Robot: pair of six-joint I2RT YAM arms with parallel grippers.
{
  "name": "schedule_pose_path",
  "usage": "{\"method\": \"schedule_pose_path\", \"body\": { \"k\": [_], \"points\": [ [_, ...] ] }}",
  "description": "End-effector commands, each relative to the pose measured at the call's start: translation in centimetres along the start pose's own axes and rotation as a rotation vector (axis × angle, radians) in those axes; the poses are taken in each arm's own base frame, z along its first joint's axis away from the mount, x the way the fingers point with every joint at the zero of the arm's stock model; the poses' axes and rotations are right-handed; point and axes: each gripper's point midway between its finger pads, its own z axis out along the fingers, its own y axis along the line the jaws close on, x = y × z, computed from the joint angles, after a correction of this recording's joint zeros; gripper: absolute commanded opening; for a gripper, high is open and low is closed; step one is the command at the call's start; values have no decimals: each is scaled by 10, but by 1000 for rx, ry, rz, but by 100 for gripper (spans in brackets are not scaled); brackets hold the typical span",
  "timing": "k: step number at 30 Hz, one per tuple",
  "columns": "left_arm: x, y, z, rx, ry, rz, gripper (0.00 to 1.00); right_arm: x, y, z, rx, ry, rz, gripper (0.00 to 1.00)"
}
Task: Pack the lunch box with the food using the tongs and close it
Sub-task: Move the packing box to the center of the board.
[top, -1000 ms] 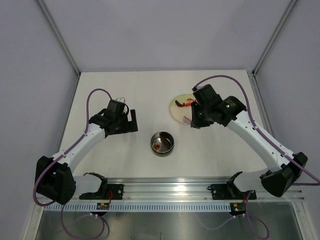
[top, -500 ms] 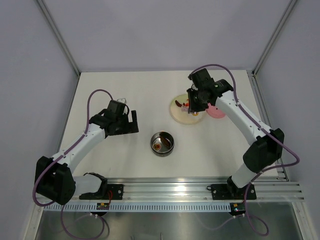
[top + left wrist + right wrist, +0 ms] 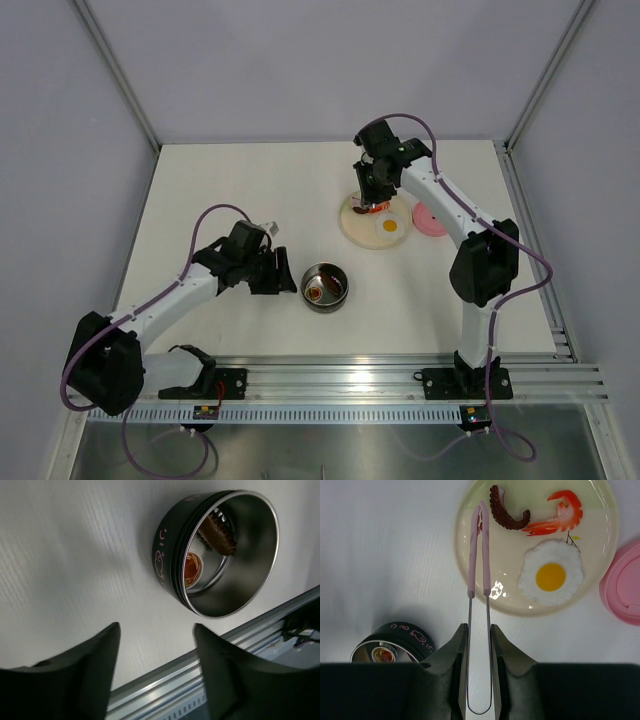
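Two states: right end effector [image 3: 479, 630] is pinching the tongs [image 3: 472, 560] over the plate [image 3: 597, 555]; left end effector [image 3: 156, 635] is hanging part-open, empty.

From the right wrist, the pink lid [image 3: 626, 582] runs off the right edge, the cream plate [image 3: 597, 555] is clipped at the top, and the right hand [image 3: 479, 630] half hides the steel bowl [image 3: 395, 634]. The tongs [image 3: 471, 555] are too small to make out from above. On the left hand [image 3: 156, 635], the blurred fingers run off the bottom edge.
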Motion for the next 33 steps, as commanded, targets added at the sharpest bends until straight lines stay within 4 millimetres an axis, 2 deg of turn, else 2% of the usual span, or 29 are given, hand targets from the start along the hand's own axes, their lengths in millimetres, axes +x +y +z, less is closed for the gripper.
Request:
{"method": "schedule_pose_path", "body": {
  "k": [1, 2, 3, 4, 5, 7, 13, 15, 18, 21, 26, 27, 33],
  "points": [
    [6, -20, 3, 142, -6, 14, 43, -24, -2, -14, 10, -75, -23, 25],
    [11, -18, 2, 136, -6, 25, 31, -23, -1, -15, 8, -77, -21, 24],
    [16, -7, 5, 90, -9, 26, 22, -24, -2, -16, 8, -81, -17, 25],
    [20, -3, 5, 67, -6, 22, 6, -25, -2, -20, 7, -89, -14, 25],
    [25, 4, 5, 36, 10, 9, 0, -24, -2, -20, 6, -89, -14, 25],
    [35, 13, 8, 2, 37, -28, 0, -24, -2, -24, 0, -97, -8, 25],
    [60, -1, 22, 82, 165, -13, 0, -22, -3, -31, -2, -103, -7, 25],
    [70, -22, 22, 172, 231, 39, 0, -22, -7, -32, 3, -102, -1, 25],
    [80, -38, 33, 221, 300, 61, 0, -23, -8, -36, 3, -110, 0, 25],
    [69, -47, 45, 226, 258, 49, 0, -23, -8, -40, 1, -117, 3, 25],
    [33, -60, 57, 207, 153, 52, 0, -18, -12, -41, 10, -109, 0, 25],
    [22, -69, 57, 221, 125, 65, 0, -17, -16, -39, 14, -104, 4, 25],
    [0, -71, 80, 164, 128, 110, 0, -13, -19, -34, 23, -72, -16, 31]
  ]
}}
